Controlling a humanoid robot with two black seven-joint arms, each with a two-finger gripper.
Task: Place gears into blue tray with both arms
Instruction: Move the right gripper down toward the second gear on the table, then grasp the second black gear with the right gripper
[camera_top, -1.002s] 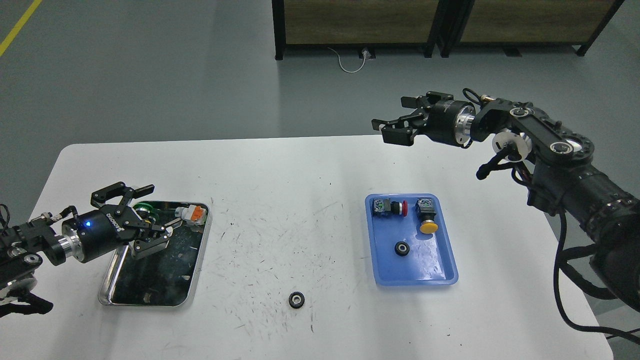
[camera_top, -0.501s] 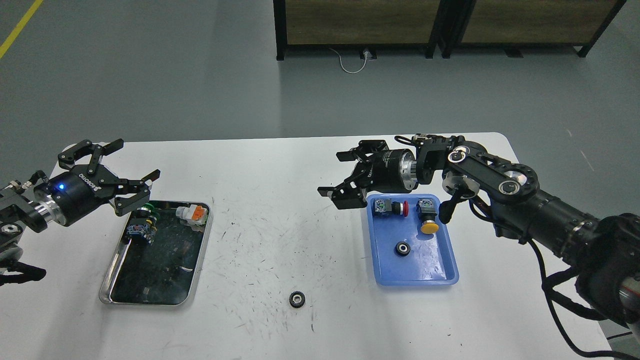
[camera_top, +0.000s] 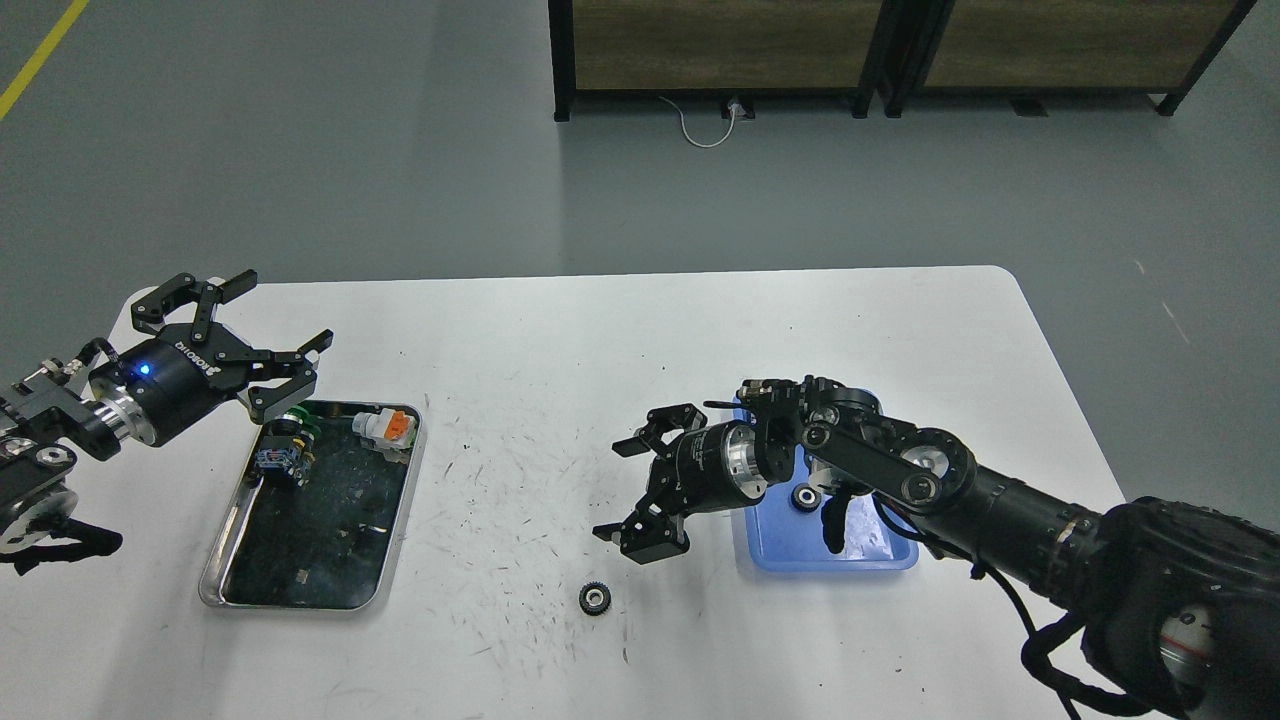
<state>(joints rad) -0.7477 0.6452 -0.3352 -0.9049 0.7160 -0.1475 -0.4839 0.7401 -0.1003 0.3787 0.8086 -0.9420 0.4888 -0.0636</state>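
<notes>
One gear (camera_top: 594, 598) lies flat on the white desk (camera_top: 560, 340) in the lower middle of the frame, on a patch of dark scuff marks. The right hand (camera_top: 635, 492) hangs just above and to the right of it, fingers spread apart and holding nothing, not touching the gear. The right arm (camera_top: 960, 495) reaches in from the lower right and crosses over the blue tray (camera_top: 850, 552), hiding most of it. A second gear (camera_top: 806, 497) shows inside the tray, right beside the arm. At the left of the frame the left hand (camera_top: 240, 335) is raised above the desk's left edge, fingers wide apart and empty. Just below it sits a metal tray (camera_top: 215, 570) with a dark bottom, holding a green-capped switch (camera_top: 288, 440) and an orange and white part (camera_top: 388, 427) at its far end.
</notes>
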